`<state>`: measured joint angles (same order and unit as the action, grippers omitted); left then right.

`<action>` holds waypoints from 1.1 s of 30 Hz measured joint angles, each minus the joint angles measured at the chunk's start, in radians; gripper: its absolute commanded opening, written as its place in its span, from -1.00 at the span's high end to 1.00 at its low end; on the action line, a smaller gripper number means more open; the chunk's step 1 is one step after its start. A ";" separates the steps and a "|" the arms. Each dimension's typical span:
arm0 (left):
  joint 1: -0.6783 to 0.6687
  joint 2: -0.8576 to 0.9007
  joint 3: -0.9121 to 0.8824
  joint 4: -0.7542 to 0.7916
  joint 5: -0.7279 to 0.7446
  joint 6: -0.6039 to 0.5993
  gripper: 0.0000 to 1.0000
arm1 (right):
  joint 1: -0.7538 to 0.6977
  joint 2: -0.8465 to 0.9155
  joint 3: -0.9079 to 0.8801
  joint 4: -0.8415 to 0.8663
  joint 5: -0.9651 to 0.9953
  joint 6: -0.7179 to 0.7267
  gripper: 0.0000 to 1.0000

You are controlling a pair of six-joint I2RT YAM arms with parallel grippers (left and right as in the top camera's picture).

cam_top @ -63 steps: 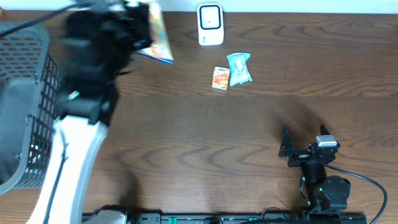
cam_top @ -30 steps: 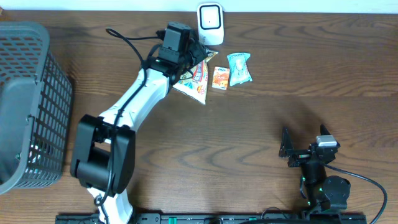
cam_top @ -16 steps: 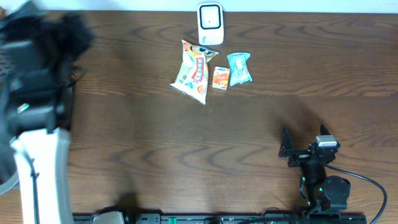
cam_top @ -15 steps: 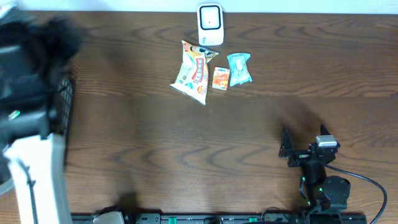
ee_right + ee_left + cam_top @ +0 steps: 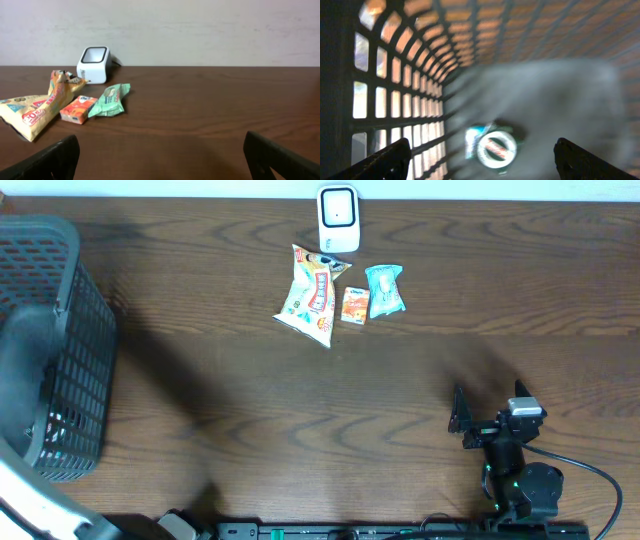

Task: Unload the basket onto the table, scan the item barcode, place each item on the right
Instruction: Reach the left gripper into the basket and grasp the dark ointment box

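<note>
Counting three items on the table: one snack bag [image 5: 313,295], one small orange box [image 5: 354,305] and one teal packet [image 5: 385,288], side by side near the single white barcode scanner [image 5: 338,220]. One black mesh basket [image 5: 90,310] sits at the left edge. The left gripper [image 5: 481,160] is above it, fingers spread wide with nothing between them. One blurred round-labelled item [image 5: 495,147] lies on the basket floor. The right gripper [image 5: 161,152] sits low over the table, fingers fully apart and empty, well apart from the items.
</note>
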<state>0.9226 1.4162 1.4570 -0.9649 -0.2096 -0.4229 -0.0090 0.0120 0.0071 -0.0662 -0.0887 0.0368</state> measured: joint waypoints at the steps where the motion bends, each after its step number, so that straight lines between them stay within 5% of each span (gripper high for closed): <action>1: 0.011 0.025 0.000 -0.016 0.000 0.010 -0.85 | 0.000 0.000 0.000 0.000 0.000 0.000 -0.99; 17: 0.025 0.394 -0.027 -0.144 0.148 0.220 -0.86 | 0.000 0.000 0.000 0.000 0.000 0.000 -0.99; 33: 0.025 0.402 -0.033 -0.051 0.280 0.359 -0.87 | 0.000 0.000 0.000 0.000 0.000 0.000 -0.99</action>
<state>0.9478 1.8187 1.4239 -1.0164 0.0704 -0.0639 -0.0090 0.0120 0.0071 -0.0662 -0.0891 0.0368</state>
